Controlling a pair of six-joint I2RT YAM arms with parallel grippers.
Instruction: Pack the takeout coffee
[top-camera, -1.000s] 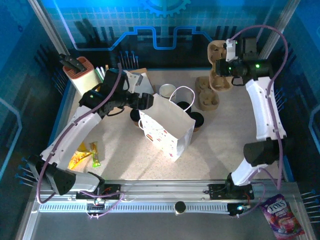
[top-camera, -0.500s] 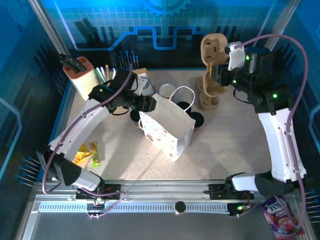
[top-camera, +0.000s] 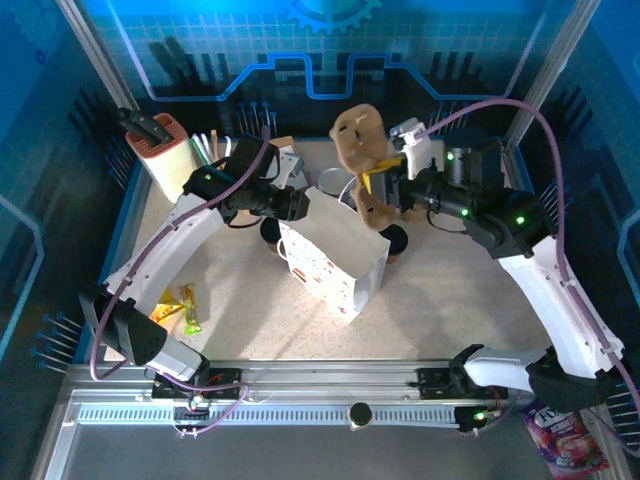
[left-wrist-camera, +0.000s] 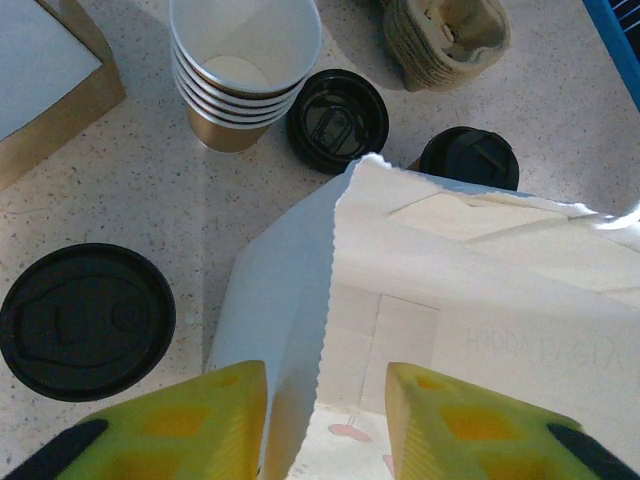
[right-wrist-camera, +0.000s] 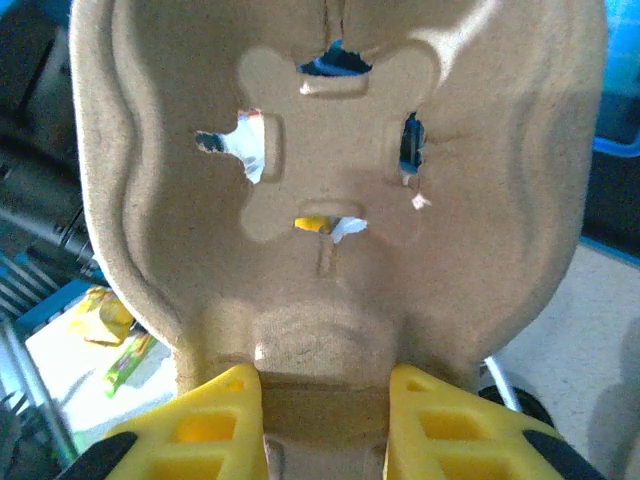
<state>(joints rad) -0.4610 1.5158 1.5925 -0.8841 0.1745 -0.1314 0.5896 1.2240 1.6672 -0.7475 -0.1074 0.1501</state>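
Observation:
The white paper bag (top-camera: 335, 265) stands open mid-table. My left gripper (top-camera: 297, 206) straddles its left rim; in the left wrist view the bag's wall (left-wrist-camera: 290, 300) runs between the yellow fingers (left-wrist-camera: 190, 425), close to the left one and with a gap to the right one. My right gripper (top-camera: 376, 184) is shut on a beige pulp carrier (top-camera: 358, 150), held upright above the bag's far side; it also shows as the carrier (right-wrist-camera: 330, 190). Takeout coffee cups with black lids stand around the bag: one left (left-wrist-camera: 85, 320), two behind (left-wrist-camera: 337, 118) (left-wrist-camera: 468, 158).
A stack of lidless paper cups (left-wrist-camera: 245, 60) and a pile of pulp carriers (left-wrist-camera: 445, 35) stand behind the bag. A knife block (top-camera: 160, 142) is at the back left, snack packets (top-camera: 175, 305) at the near left, a purple packet (top-camera: 560, 438) off the table's near right.
The right arm swung the carrier left from the back-right pile to above the bag. The left jaws narrowed around the bag's rim.

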